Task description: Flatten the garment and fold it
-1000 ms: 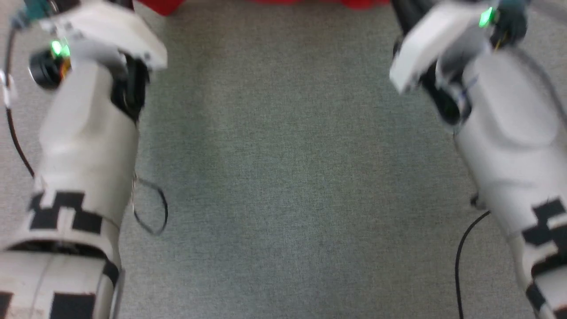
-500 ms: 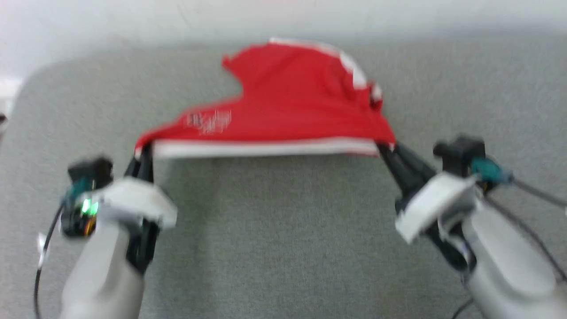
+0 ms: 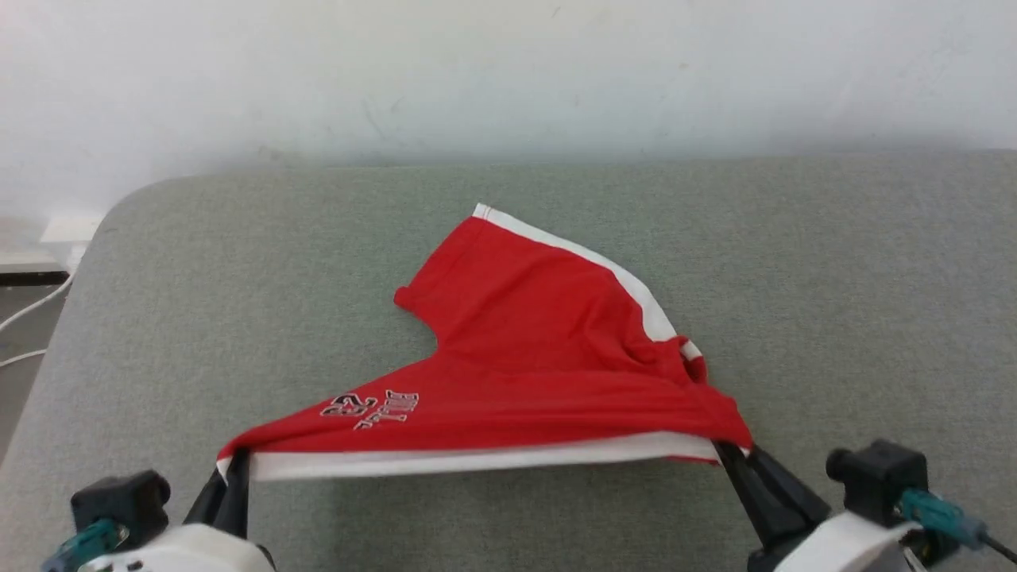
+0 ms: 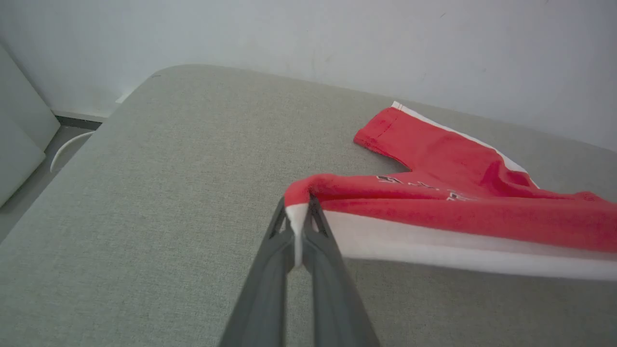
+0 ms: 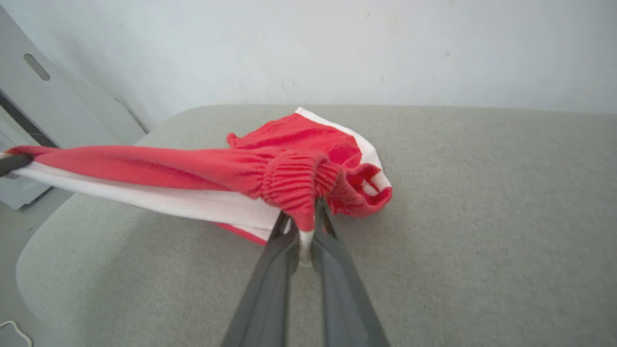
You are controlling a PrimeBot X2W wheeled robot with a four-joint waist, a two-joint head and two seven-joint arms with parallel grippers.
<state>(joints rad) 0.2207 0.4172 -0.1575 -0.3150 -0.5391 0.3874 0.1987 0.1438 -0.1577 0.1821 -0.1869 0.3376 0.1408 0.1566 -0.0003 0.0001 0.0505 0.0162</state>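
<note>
Garment is hanging taut between the left end effector and right end effector, both closed tight on its edge; flattening is going on, folding is not yet beginning.

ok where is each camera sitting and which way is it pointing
Head view: on the head, looking forward and down over the grey surface to the wall; left end effector and right end effector at the bottom corners, each shut on the red shorts.
Left wrist view: on the left wrist, looking along its fingers to the pinched white hem.
Right wrist view: on the right wrist, looking along its fingers to the bunched ribbed end.
Shared: both wrist views show the stretched white hem.
</note>
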